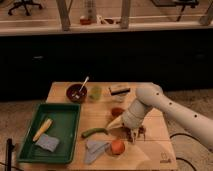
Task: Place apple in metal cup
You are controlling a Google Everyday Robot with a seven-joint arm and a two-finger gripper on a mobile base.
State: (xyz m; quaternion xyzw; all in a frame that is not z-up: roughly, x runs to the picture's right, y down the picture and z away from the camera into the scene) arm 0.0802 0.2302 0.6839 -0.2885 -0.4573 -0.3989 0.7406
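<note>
The apple (118, 146), small, round and orange-red, lies on the wooden table (155, 150) near the front edge, touching a grey cloth (95, 149). My gripper (134, 132) hangs low over the table, just behind and to the right of the apple and apart from it. The white arm (150, 102) reaches in from the right. The metal cup is not in plain sight; the arm and gripper may hide it.
A long green vegetable (94, 132) lies left of the gripper. A small red dish (117, 111) sits behind it. A brown bowl with a spoon (77, 93) and a yellow-green cup (95, 93) stand at the back. A green tray (60, 117) holds a yellow item and a sponge.
</note>
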